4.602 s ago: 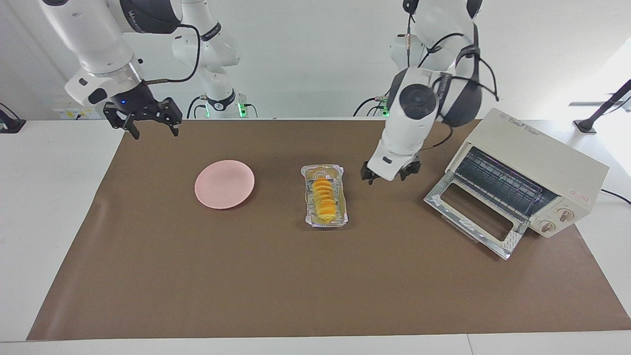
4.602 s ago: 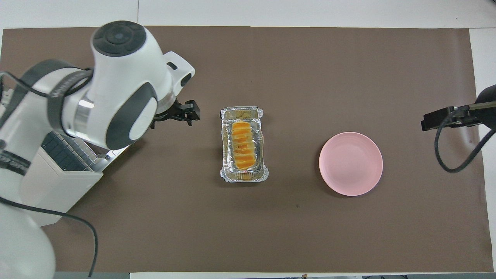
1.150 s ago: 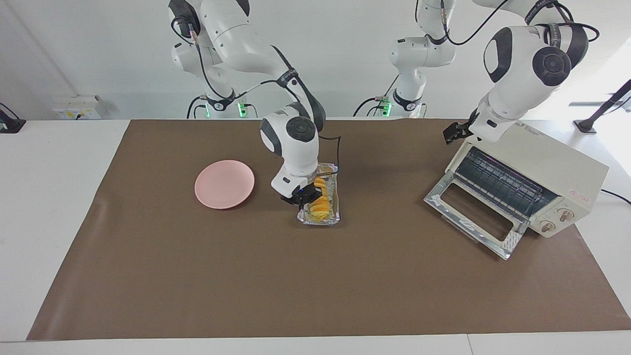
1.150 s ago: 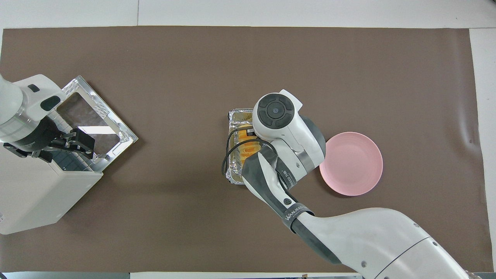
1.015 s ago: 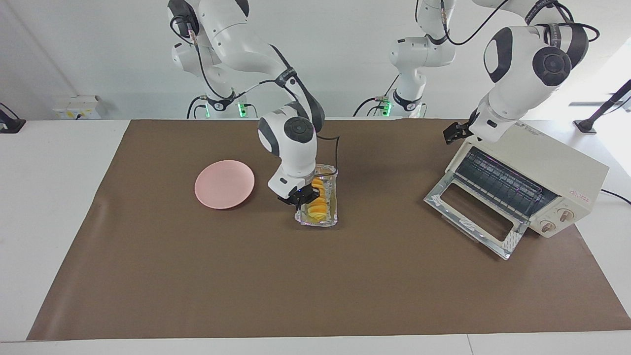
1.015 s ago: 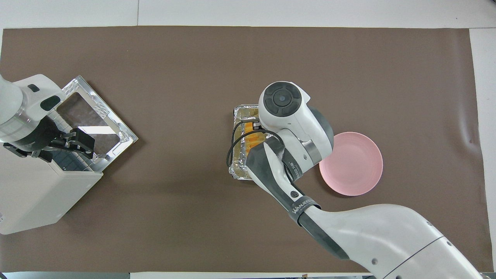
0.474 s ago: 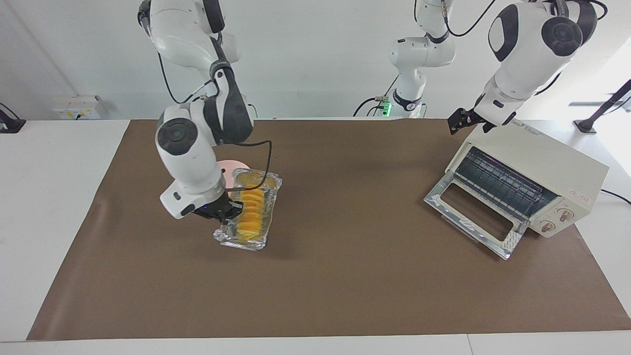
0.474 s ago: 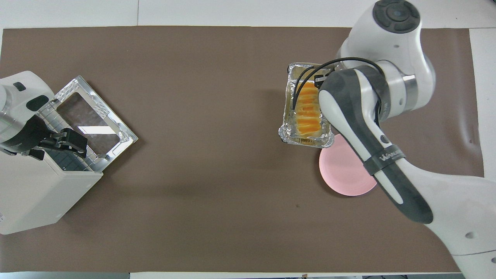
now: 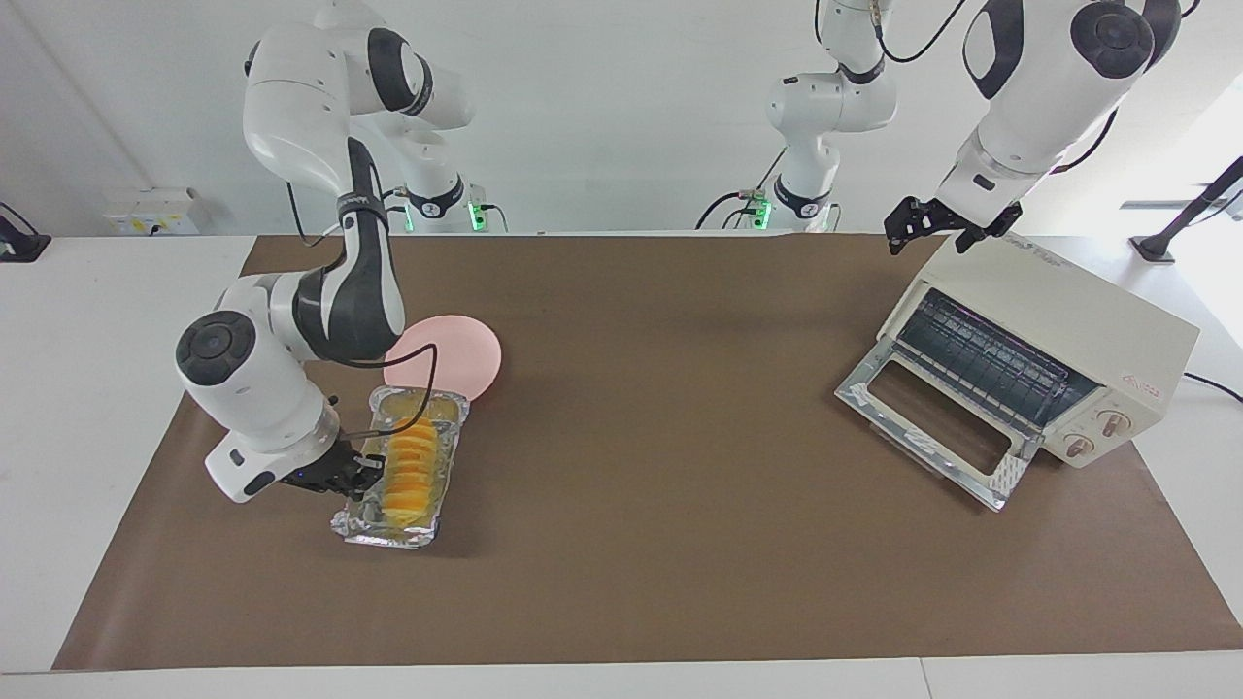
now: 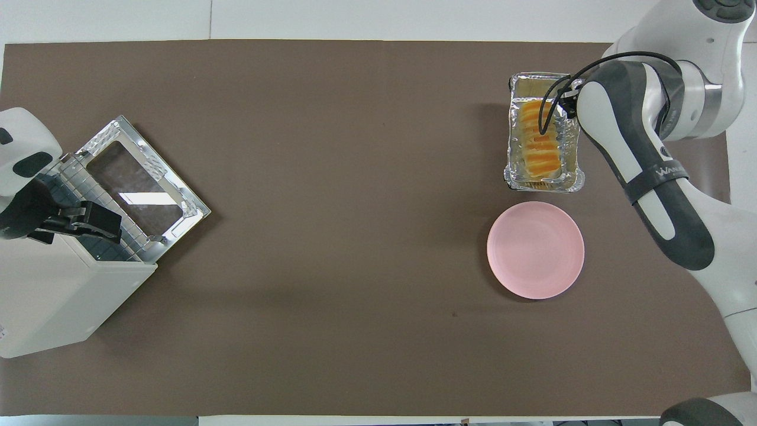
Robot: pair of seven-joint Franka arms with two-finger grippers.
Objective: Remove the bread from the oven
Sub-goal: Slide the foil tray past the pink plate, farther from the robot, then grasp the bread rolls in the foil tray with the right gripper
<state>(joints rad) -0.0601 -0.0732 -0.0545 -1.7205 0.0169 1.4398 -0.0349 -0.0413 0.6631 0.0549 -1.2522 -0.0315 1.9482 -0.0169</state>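
The bread, a ridged golden-orange loaf, lies in a crinkled foil tray. My right gripper is shut on the tray's long rim. It holds the tray low at the right arm's end of the table, just farther from the robots than the pink plate; I cannot tell if it rests on the mat. The overhead view shows the bread and the tray. The cream-white oven stands at the left arm's end with its door dropped open and its rack bare. My left gripper is open over the oven's top corner.
The round pink plate lies bare on the brown mat, also in the overhead view. The oven and its open door fill the left arm's end.
My right gripper has carried the foil tray with the bread from the table's middle, past the pink plate, toward the right arm's end. My left gripper has risen slightly above the oven.
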